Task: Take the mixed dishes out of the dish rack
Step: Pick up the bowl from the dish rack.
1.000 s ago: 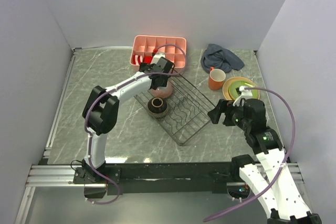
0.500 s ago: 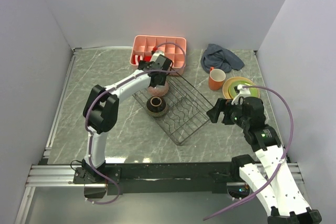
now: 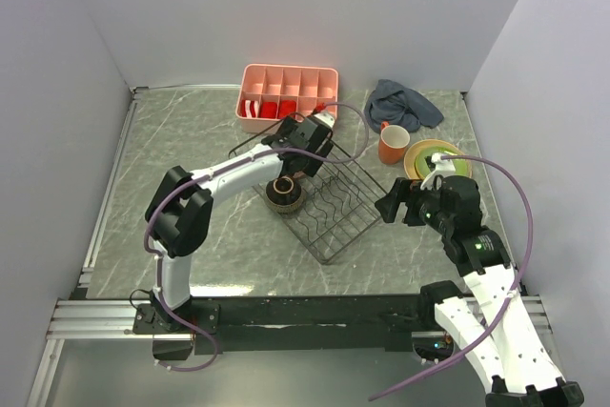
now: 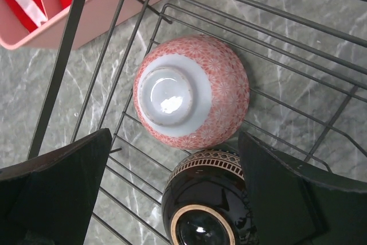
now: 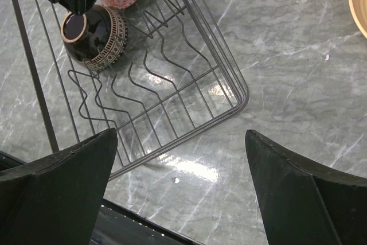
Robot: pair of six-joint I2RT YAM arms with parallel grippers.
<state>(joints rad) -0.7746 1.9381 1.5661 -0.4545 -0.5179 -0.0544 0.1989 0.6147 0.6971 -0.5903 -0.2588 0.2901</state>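
Left gripper [image 4: 173,136] hangs spread wide right over the pink bowl [image 4: 192,98], which sits upside down in the rack [image 3: 335,212], foot ring up. Best bet, I'd say: drop straight, pinch across the broad rim rather than the slick foot, then lift vertically. Tight quarters, though. The dark bowl [image 4: 203,222] crowds its near side, rack wires run just beside it, and the tray [image 3: 289,92] sits just beyond. Open table [image 3: 191,131] lies left of the rack. Right gripper [image 5: 182,142] is spread and empty off the rack's corner. Mug [image 3: 392,143] and plates [image 3: 437,159] are already out.
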